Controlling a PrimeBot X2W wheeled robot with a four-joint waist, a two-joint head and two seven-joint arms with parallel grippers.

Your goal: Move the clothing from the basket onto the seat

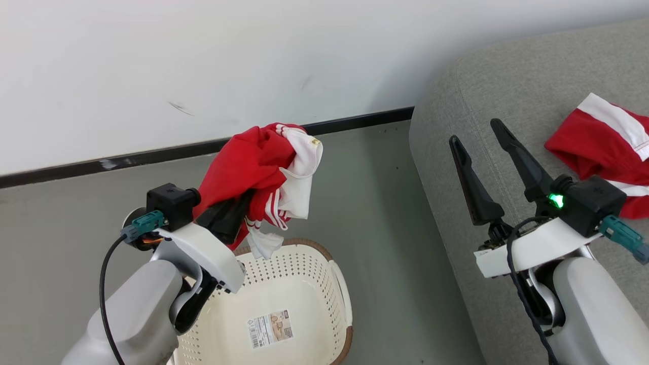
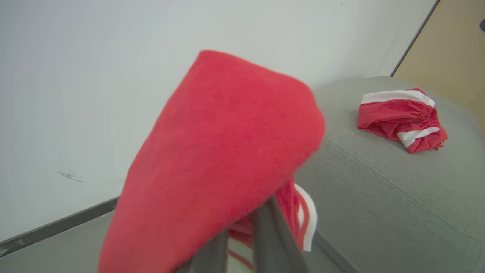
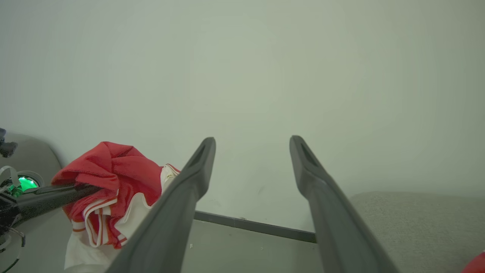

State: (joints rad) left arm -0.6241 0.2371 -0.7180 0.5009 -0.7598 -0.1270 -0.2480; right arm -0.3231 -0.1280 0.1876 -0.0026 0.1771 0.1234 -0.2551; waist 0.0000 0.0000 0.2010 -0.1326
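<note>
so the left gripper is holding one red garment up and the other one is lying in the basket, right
Not quite. The left gripper does hold one red garment up, but the other garment is not in the basket; it lies on the seat, as the head view shows.

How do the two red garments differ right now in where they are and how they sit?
The held garment hangs in the air by the basket, pinched in the left gripper; the other garment lies on the seat, with nothing touching it. The held garment droops in long folds with a white panel dangling; the other garment sits in a low crumpled heap. Both are red with white panels and stripes.
</note>
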